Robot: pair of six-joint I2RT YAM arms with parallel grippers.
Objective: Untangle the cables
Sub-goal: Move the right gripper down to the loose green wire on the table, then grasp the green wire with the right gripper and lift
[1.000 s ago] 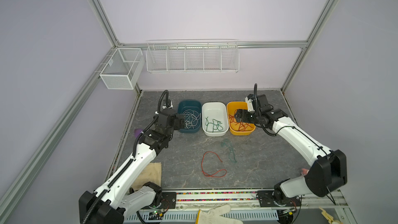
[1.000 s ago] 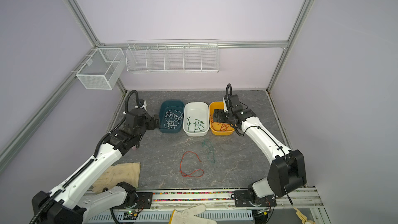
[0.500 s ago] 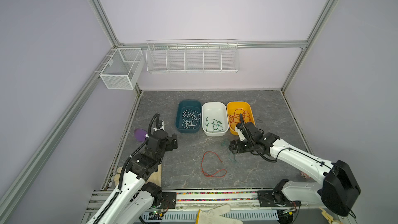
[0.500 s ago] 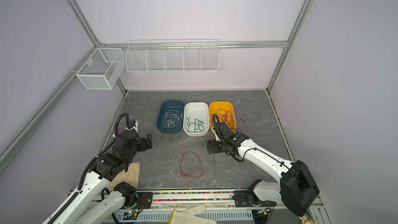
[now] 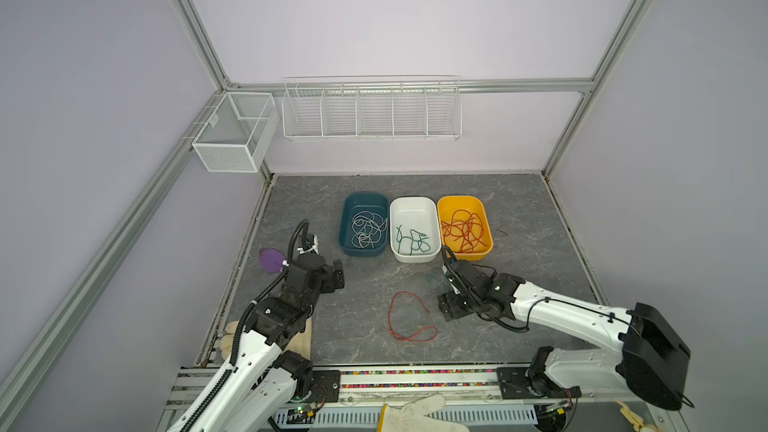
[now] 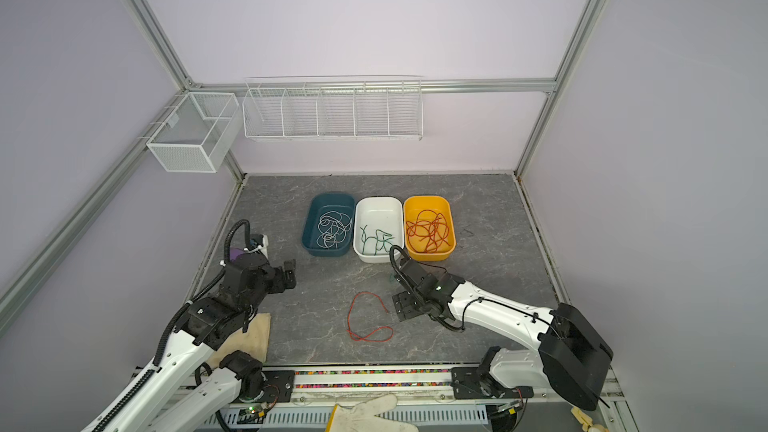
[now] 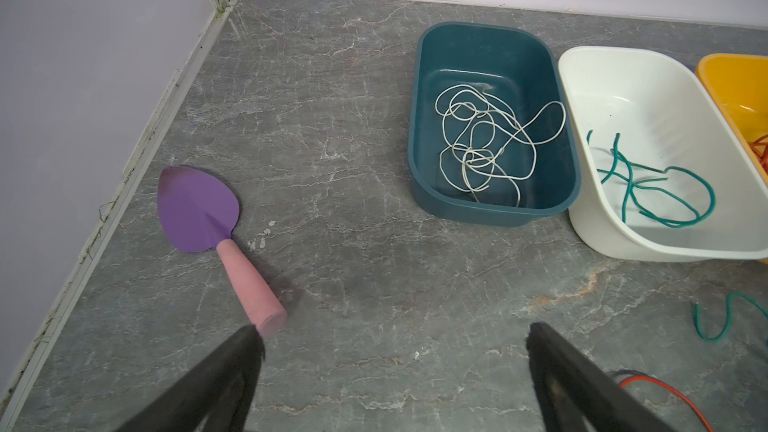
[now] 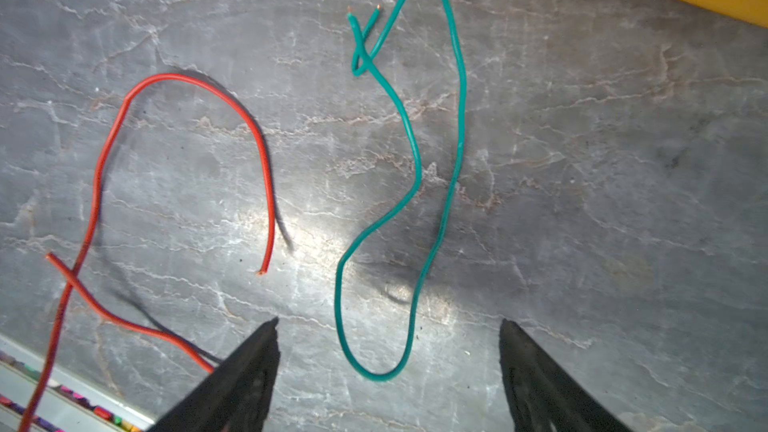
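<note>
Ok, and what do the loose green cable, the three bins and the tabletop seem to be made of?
Green cable: plastic-insulated wire, smooth and slightly glossy; coppery bare tips show.
Teal bin, white bin, yellow bin: likely moulded plastic, semi-gloss, with rounded corners and soft highlights.
Tabletop: grey marble-look surface with pale veins, faint sheen; stone or laminate, cannot tell.

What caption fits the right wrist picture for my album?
Open right gripper over a green cable loop, red cable beside it on the grey marbled table.
</note>
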